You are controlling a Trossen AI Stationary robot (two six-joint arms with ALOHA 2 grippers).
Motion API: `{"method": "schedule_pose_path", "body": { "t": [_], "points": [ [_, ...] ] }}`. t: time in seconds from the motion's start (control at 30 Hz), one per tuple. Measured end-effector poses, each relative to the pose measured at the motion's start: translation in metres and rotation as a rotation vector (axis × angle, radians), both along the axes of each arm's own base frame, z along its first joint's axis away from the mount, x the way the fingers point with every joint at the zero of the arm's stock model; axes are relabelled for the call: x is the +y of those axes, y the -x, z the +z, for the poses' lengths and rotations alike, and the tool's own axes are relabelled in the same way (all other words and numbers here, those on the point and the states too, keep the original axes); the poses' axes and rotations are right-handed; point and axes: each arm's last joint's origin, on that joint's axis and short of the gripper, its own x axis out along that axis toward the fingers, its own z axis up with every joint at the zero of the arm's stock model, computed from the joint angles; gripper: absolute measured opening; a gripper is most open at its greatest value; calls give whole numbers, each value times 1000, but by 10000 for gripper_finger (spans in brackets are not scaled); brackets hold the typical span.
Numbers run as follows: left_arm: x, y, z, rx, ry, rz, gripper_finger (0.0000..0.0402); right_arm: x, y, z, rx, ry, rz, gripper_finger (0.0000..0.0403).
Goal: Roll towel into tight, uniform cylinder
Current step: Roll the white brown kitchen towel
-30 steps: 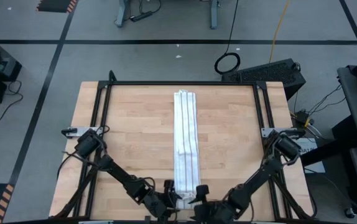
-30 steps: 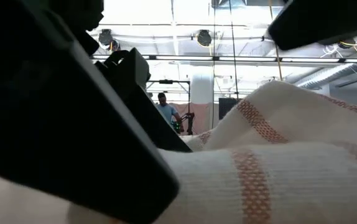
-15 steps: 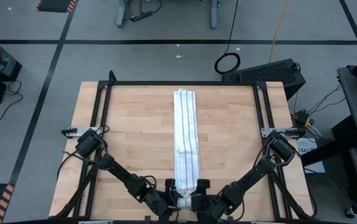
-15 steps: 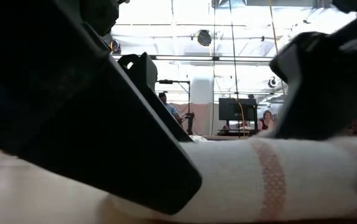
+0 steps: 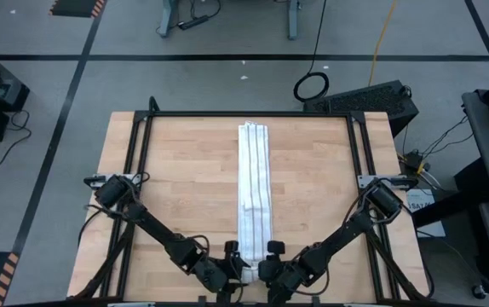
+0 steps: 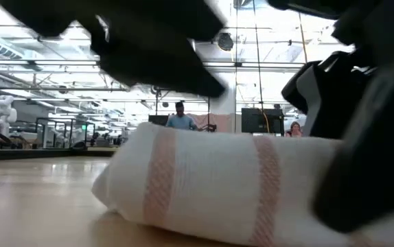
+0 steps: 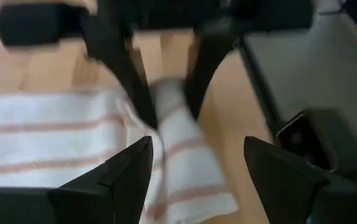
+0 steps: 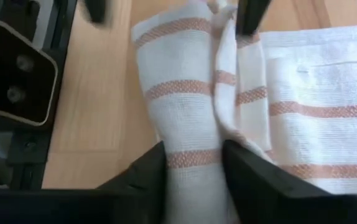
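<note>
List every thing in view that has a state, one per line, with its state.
towel: folded into a long narrow strip on the table, near end turned over into the start of a roll.
left gripper: jaws open, at the left side of the towel's near end.
right gripper: jaws closing on the rolled near end.
table: bare wood around the strip.

Both grippers' dark bodies hide the towel's (image 5: 255, 188) near end in the high view.

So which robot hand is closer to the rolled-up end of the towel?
The right gripper: its fingers are closing on the rolled end of the towel between them. The left gripper sits just beside that same end, jaws open, with the fold between its fingers in the left wrist view.
</note>
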Motion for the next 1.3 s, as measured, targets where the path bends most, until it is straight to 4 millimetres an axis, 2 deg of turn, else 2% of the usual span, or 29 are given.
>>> {"method": "schedule_pose_path", "body": {
  "t": [0.17,0.3,0.57,0.87,1.0,1.23,1.3],
  "points": [
    [-8,8,15,-38,-16,-57,258,-5,-4,0,1,-3,-14,81],
    [-18,14,4,-23,-52,-95,258,-8,-7,0,5,-7,-20,56],
    [-18,12,-21,-43,-230,-68,258,-14,-15,1,30,-90,7,42],
    [-14,10,-40,41,-244,-113,250,-20,-21,1,40,-141,16,41],
    [-13,11,-39,39,-264,-102,198,-20,-22,1,42,-144,19,41],
    [-11,8,-39,50,-178,-24,28,-20,-21,3,52,-169,12,41],
    [-10,7,-39,61,-126,28,20,-20,-19,8,50,-160,28,48]
  ]
}}
